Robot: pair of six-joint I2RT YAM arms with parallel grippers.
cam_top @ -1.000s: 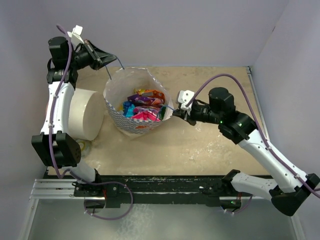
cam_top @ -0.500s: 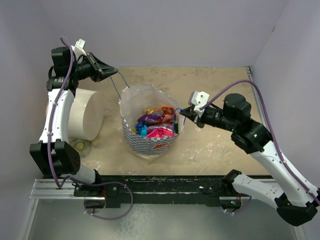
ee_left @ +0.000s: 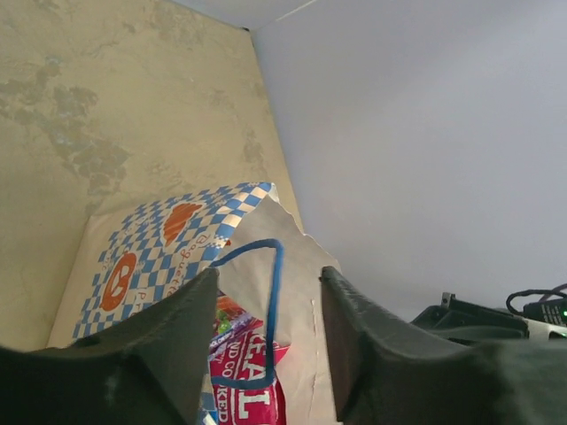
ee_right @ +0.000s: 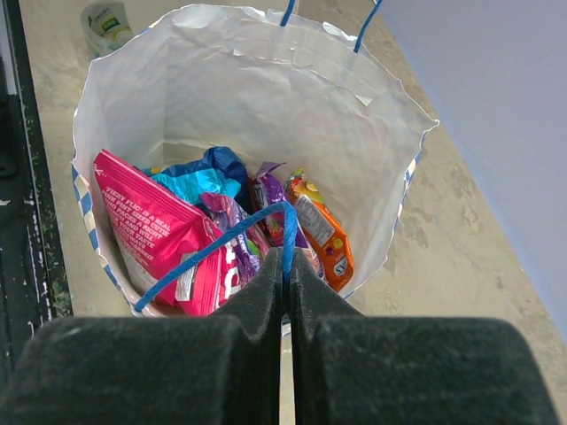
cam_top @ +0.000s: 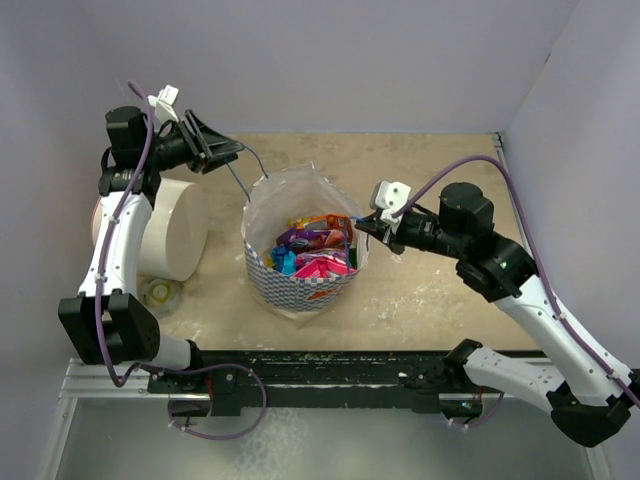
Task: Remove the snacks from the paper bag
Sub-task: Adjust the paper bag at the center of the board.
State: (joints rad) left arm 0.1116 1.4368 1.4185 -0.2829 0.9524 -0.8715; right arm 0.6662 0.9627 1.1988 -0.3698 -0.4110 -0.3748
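Note:
The paper bag (cam_top: 300,287), blue-and-white checkered with a cream inside, stands upright in the middle of the table. Several bright snacks (cam_top: 316,250) lie inside it: pink, purple, blue and orange packets (ee_right: 161,232). My right gripper (cam_top: 363,228) is at the bag's right rim, shut on the near blue cord handle (ee_right: 285,232). My left gripper (cam_top: 226,154) hovers above and left of the bag with its jaws apart. The far blue cord handle (ee_left: 275,292) hangs loose between its fingers (ee_left: 182,336), touching neither. Below it show the checkered bag wall (ee_left: 151,252) and a red packet (ee_left: 244,385).
A large white cylinder (cam_top: 165,228) stands left of the bag, under the left arm. A small round container (cam_top: 158,292) sits by its near side, also seen past the bag's rim (ee_right: 106,22). Walls close the back and right sides.
The left gripper has opened and let go of the far handle cord. A second ago the bag stood further back and left; it has stayed put over the last half second.

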